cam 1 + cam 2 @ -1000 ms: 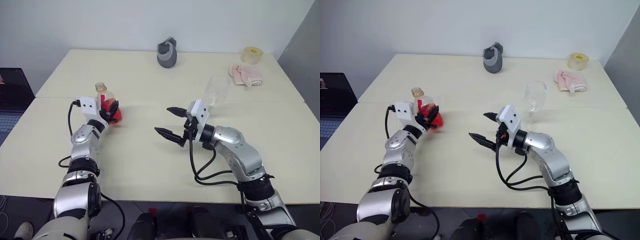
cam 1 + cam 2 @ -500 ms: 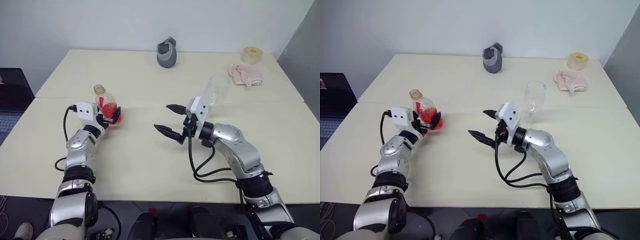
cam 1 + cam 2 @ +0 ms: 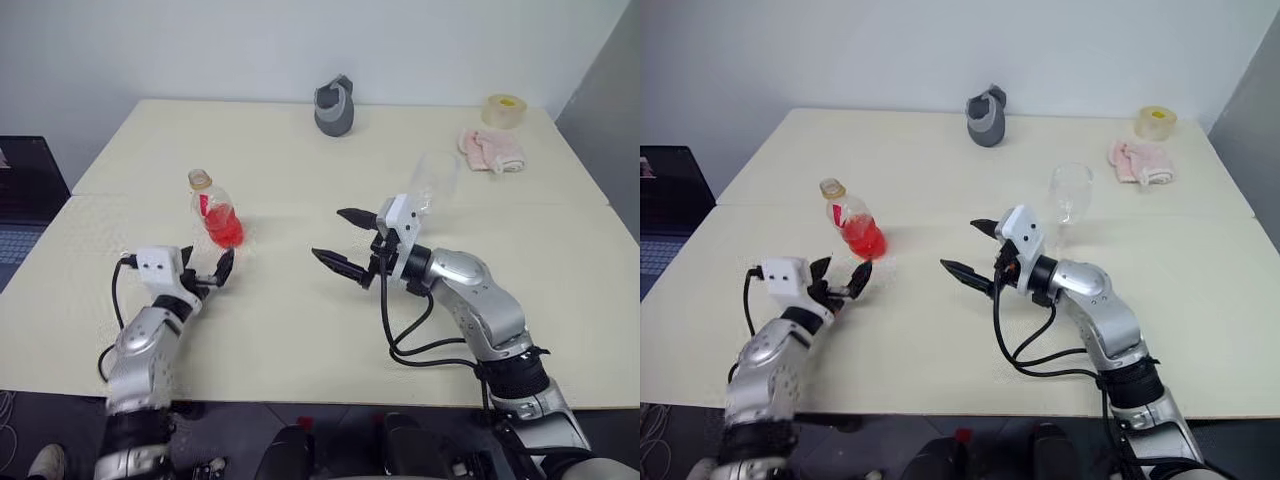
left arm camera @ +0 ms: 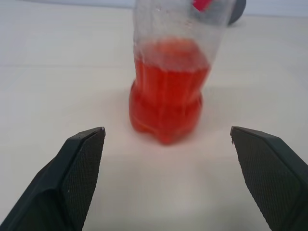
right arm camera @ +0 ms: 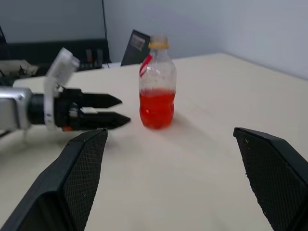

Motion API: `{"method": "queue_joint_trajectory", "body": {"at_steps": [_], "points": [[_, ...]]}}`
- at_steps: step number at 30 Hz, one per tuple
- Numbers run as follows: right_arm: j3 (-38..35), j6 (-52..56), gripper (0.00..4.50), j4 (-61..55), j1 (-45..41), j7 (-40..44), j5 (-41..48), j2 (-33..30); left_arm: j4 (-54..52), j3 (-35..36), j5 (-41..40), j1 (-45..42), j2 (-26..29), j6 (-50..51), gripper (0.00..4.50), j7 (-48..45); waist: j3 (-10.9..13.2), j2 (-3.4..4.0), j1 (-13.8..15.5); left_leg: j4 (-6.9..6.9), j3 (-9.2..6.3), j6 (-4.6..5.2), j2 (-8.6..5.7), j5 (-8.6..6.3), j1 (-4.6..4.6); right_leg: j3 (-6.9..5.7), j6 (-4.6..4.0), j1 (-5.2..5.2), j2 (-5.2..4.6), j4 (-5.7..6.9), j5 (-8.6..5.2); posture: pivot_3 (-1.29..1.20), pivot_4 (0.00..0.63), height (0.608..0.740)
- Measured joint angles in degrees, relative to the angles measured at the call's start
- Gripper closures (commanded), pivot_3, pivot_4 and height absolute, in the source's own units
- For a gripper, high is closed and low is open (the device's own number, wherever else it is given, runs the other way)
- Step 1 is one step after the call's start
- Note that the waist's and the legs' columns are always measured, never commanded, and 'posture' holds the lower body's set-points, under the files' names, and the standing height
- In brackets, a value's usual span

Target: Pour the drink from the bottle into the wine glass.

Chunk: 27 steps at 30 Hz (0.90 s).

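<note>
The bottle [image 3: 214,208] stands upright by itself on the left part of the table, clear, with a red label strip and a yellowish cap. The red-orange drink [image 4: 166,106] fills its lower half. My left gripper [image 3: 205,271] is open just in front of the bottle, a short gap away, with nothing in it; the right wrist view shows the left gripper [image 5: 115,110] beside the bottle [image 5: 157,82]. My right gripper [image 3: 960,246] hovers open and empty at the table's middle, pointing left toward the bottle. The clear, empty wine glass [image 3: 1070,190] stands just behind the right hand.
A grey cup-like object [image 3: 335,108] sits at the table's far edge. A tape roll [image 3: 504,108] and a pink cloth [image 3: 490,148] lie at the far right. A laptop [image 3: 25,200] sits beyond the table's left edge.
My left gripper has opened, let go of the bottle and drawn back toward me. The bottle now stands free on the table. The right arm has stayed put.
</note>
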Motion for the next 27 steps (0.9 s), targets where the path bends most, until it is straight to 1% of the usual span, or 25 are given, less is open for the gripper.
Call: {"method": "queue_joint_trajectory", "body": {"at_steps": [3, 7, 10, 13, 17, 20, 27], "points": [[-1.4, 3.7, 0.00, -3.2, 3.1, -2.6, -0.3, -1.8, -11.8, -0.5, -3.2, 4.7, 1.0, 6.3, 0.02, 0.0, 0.0, 0.00, 0.5, 0.00, 0.00, 0.14, 0.00, -0.08, 0.04, -0.01, 0.00, 0.09, 0.01, -0.03, 0.00, 0.00, 0.150, 0.740], [-5.1, 8.1, 0.00, -5.6, 5.9, -8.3, -0.4, -1.9, -24.3, -1.8, -9.4, 6.2, 3.3, 13.9, 0.02, -0.8, 0.0, 0.00, 1.0, 0.00, 0.07, 0.19, -0.02, -0.10, 0.08, 0.01, 0.00, 0.13, 0.07, -0.04, 0.00, 0.00, 0.150, 0.740], [-8.4, 9.4, 0.00, -4.5, 6.5, -14.4, -1.3, 0.9, -31.7, -4.3, -16.1, 6.2, 5.3, 20.1, 0.02, -2.1, 0.0, 0.01, 0.9, -0.03, 0.13, 0.18, 0.00, -0.10, 0.12, 0.06, 0.00, 0.13, 0.11, -0.01, 0.00, 0.00, 0.150, 0.740], [-10.4, 9.7, 0.00, -0.9, 6.3, -21.1, -4.0, 3.3, -37.1, -6.3, -22.4, 6.2, 7.8, 25.0, 0.02, -3.3, 0.0, 0.01, 0.8, -0.04, 0.14, 0.17, 0.00, -0.09, 0.14, 0.06, -0.01, 0.13, 0.17, 0.00, -0.01, 0.00, 0.150, 0.740], [-11.8, 9.8, 0.00, 2.5, 6.2, -26.0, -6.2, 5.1, -38.8, -6.3, -26.9, 5.2, 10.4, 28.0, 0.02, -3.8, 0.0, 0.05, 0.8, -0.04, 0.18, 0.13, -0.02, -0.07, 0.14, 0.07, -0.01, 0.13, 0.18, 0.00, -0.01, 0.00, 0.150, 0.740], [-12.1, 9.7, 0.00, 4.3, 5.7, -28.1, -7.3, 6.2, -38.8, -6.2, -28.8, 4.6, 13.0, 28.9, 0.02, -5.2, 0.0, 0.06, 0.8, -0.05, 0.19, 0.12, 0.00, -0.07, 0.15, 0.07, -0.02, 0.13, 0.20, 0.00, -0.01, 0.00, 0.150, 0.740], [-12.2, 7.3, 0.00, 7.9, 4.6, -30.7, -9.3, 7.7, -36.2, -5.3, -29.0, 1.9, 15.5, 28.5, 0.02, -7.8, 0.0, 0.08, 0.7, -0.06, 0.20, 0.13, 0.00, -0.07, 0.16, 0.07, -0.02, 0.15, 0.23, -0.01, -0.01, 0.00, 0.150, 0.740]]}}
